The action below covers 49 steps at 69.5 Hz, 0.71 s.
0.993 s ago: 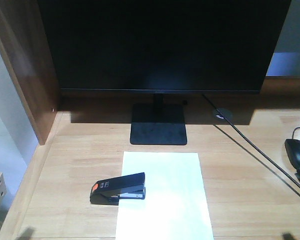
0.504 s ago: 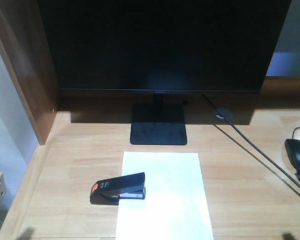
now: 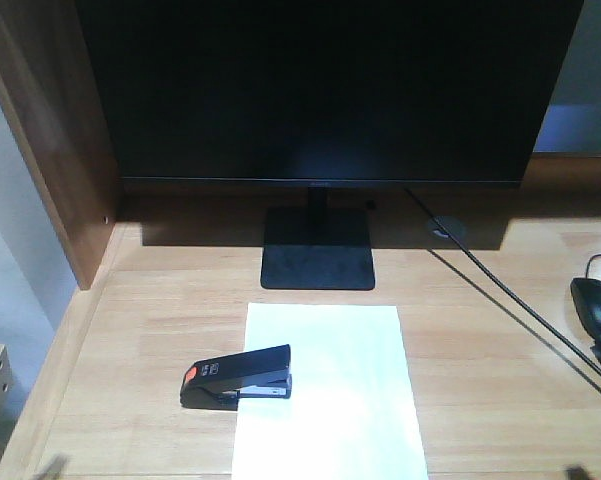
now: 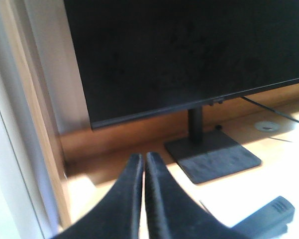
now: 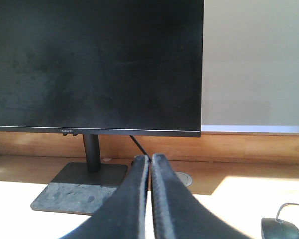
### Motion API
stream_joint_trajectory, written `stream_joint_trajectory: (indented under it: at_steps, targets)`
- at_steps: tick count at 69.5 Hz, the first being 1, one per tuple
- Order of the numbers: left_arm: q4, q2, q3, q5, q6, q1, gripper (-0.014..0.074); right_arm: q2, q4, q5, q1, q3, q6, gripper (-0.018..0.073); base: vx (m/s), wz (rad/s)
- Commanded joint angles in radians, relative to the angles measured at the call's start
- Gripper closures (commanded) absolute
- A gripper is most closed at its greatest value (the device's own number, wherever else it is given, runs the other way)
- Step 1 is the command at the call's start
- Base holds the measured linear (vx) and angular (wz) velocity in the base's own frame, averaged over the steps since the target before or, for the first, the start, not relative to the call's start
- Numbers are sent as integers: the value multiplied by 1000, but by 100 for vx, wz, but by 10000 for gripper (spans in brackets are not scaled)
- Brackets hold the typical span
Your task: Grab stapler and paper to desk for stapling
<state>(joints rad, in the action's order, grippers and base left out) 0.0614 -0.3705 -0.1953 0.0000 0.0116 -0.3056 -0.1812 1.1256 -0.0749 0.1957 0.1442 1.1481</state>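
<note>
desk [image 3: 160,300]: light-wood plank top filling the front view, its darker brown side panel [image 3: 55,150] standing at 9 to 10 o'clock.
left gripper [image 4: 143,164]: in its wrist view the two black fingers lie pressed together with only a hairline seam between them, nothing held; it hangs above the desk, pointing toward the monitor.
stapler [image 3: 237,376]: black, lying flat at about 7 o'clock of the front view, orange-red patch at its left end, right end resting over the paper's left edge; its dark end shows at 4 o'clock in the left wrist view.
paper [image 3: 330,400]: white sheet flat on the desk at 6 o'clock, just in front of the monitor's base.
monitor [image 3: 320,90]: dark screen at 12 o'clock, on a flat black base.
right gripper [image 5: 150,164]: fingers closed against each other, empty, above the desk.
mouse [image 3: 595,305]: black, at 4 o'clock, well apart from the paper.
</note>
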Motion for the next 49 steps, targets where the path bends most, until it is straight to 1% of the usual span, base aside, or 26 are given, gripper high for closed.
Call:
stream_joint_trajectory:
  at_steps: [1,8,11,25,42,49]
  targets:
    - [9,-4,-25,-29,51,0,603,-9,8,25,-1,28,-2,565,0,0]
    - [7,21,-25,15,51,3,603,-9,8,25,-1,28,-2,565,0,0]
    - [7,42,-25,27,51,15,603,-9,8,25,-1,27,-2,565,0,0]
    - [5,144,-1,51,51,121,603,-9,8,25,-1,21,-2,565,0,0]
    - [-31,320,123,61,50,231,603,-9,8,25,-1,21,-2,565,0,0]
    - [-53,385,172,74,50,264,603,-9,8,25,-1,21,-2,565,0,0]
